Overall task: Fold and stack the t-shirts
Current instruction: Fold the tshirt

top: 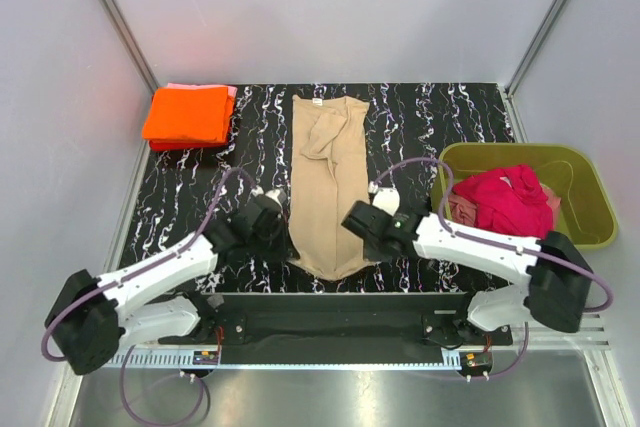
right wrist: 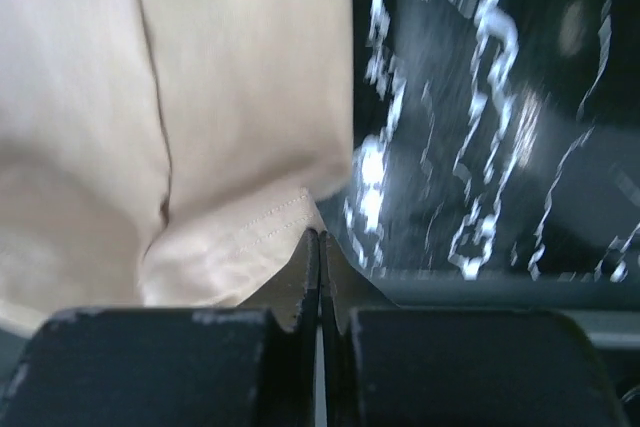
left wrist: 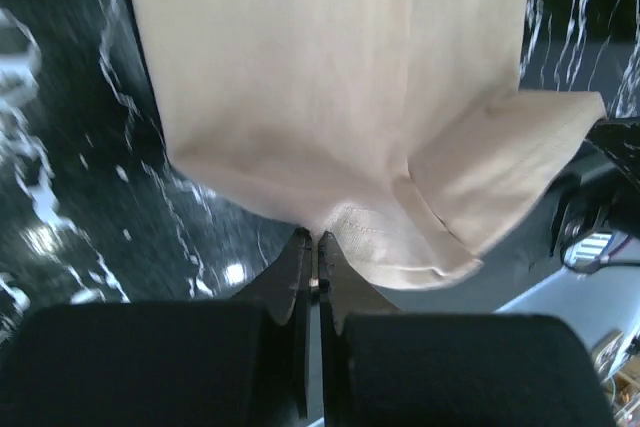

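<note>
So, tan t-shirt (top: pixel 325 187): I see it at the middle of the table (top: pixel 440 117), folded lengthwise into a narrow strip, collar toward 12 o'clock, hem toward 6 o'clock.
Left gripper (left wrist: pixel 312 239): at the strip's 7 o'clock edge; jaws pressed together, tips meeting the hem; I cannot tell whether any cloth is nipped between them.
Right gripper (right wrist: pixel 320 237): at the strip's 5 o'clock edge; jaws pressed together, tips against the stitched hem corner; I have the same doubt here.
Hem: on my left wrist view one corner is turned over on itself.
Orange t-shirt (top: pixel 188 114): folded flat at 10 o'clock, on top of a small stack.
Pale pink t-shirt (top: pixel 230 92): a sliver showing under the orange one at its far edge.
Magenta-red t-shirt (top: pixel 510 199): crumpled inside the olive-green tub (top: pixel 590 197) at 3 o'clock.
</note>
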`<state>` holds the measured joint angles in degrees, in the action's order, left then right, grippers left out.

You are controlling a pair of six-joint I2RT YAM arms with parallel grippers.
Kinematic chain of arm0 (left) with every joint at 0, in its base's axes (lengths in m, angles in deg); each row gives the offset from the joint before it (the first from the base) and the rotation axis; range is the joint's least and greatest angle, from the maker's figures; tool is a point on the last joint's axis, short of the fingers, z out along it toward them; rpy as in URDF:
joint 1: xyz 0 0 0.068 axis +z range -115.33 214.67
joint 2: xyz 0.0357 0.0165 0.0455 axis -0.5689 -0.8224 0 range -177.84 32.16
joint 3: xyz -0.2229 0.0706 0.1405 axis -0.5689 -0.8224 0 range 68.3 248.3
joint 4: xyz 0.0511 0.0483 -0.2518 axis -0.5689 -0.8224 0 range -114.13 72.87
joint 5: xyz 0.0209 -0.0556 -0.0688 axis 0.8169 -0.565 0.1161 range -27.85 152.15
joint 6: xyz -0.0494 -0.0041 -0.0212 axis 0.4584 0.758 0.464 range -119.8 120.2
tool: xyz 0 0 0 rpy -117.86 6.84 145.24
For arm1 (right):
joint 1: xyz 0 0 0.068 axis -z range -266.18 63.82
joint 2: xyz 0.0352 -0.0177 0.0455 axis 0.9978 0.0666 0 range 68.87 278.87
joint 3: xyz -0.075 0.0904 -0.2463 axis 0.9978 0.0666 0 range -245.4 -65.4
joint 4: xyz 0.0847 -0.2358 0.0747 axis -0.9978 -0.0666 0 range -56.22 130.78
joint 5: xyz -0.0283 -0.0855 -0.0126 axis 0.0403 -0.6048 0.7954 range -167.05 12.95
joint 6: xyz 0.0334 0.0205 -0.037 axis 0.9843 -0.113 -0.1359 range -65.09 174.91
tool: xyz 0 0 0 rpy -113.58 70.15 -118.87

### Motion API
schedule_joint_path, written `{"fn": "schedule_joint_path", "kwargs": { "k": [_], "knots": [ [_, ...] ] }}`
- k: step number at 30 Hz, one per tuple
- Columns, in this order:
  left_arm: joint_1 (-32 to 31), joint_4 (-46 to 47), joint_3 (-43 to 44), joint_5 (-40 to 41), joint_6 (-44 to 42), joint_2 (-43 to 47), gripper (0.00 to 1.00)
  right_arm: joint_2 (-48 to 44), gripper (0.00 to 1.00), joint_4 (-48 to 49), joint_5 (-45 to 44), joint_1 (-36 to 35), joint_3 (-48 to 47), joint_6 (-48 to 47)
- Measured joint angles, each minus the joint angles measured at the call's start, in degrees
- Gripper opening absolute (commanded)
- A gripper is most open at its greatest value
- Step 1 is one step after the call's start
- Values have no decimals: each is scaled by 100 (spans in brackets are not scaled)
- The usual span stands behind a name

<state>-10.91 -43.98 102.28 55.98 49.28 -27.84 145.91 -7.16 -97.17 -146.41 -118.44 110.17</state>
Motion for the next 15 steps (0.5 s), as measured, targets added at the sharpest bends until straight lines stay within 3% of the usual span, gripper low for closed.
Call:
{"fn": "schedule_joint_path", "kwargs": {
  "k": [7, 15],
  "knots": [
    [1226, 184, 1141, -157, -866, -1508, 0, 1043, 0, 243, -144, 859, -999, -1226],
    [1725, 538, 2719, -260, -1591, -3359, 0, 2715, 0, 675, -186, 1777, -2691, -2492]
  ]
}}
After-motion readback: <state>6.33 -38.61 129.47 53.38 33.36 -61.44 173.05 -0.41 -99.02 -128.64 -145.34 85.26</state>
